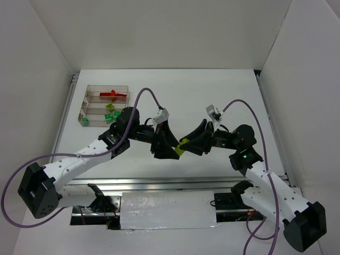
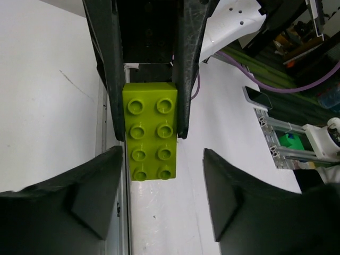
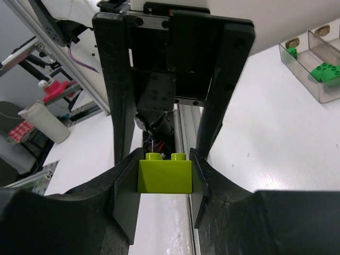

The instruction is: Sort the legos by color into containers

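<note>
A yellow-green lego (image 1: 180, 147) is held over the middle of the table, near the front. My right gripper (image 1: 186, 145) is shut on it; the right wrist view shows the brick (image 3: 164, 170) clamped between both pads (image 3: 126, 183). My left gripper (image 1: 172, 147) faces it, open, its jaws wide and apart from the brick (image 2: 151, 130), whose free end reaches between its fingertips (image 2: 106, 175). The clear three-compartment tray (image 1: 85, 102) stands at the far left. It holds red legos (image 1: 114, 95) in the far compartment and green ones (image 1: 110, 107) in the others; it also shows in the right wrist view (image 3: 305, 71).
An aluminium rail (image 1: 159, 183) runs along the table's near edge, with a white sheet (image 1: 167, 210) below it. White walls close in the left, right and back. Purple cables (image 1: 146, 93) arch over both arms.
</note>
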### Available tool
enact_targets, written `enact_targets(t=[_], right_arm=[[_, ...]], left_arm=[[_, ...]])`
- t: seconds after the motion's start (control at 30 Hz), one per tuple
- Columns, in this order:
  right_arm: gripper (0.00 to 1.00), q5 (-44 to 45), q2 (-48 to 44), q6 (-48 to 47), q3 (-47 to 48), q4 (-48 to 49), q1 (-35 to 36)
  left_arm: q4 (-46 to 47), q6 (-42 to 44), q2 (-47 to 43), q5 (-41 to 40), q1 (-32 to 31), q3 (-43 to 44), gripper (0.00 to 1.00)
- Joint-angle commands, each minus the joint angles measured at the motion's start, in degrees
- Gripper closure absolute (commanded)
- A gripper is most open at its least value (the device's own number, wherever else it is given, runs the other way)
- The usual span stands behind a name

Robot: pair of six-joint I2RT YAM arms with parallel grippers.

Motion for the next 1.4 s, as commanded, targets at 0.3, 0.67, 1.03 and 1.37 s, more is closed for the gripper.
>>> enact_targets(t=[0.3,0.67,1.03,1.37], right_arm=[[1.00,5.43,1.02,-2.16,3.53,-0.69,2.49],[0.00,47.76,-12.77,-2.79,4.06,-24.31,0.38],[0.00,48.07,-14.45,-2.42,5.38,-34.35,0.55],[0.00,47.27,-12.52,-4.44,5.29,-34.26,0.55]], left_arm=[[-0.17,3.65,1.96,-0.11,-0.49,4.02,1.00],[-37.72,-13.26,11.17,-62.48,21.09,16.65,1.00],[-48.42,-26.07,34.56,-70.88,46.61,41.44,0.99],[-47.37,-25.36,41.60,-70.69,48.81,43.04,0.78]])
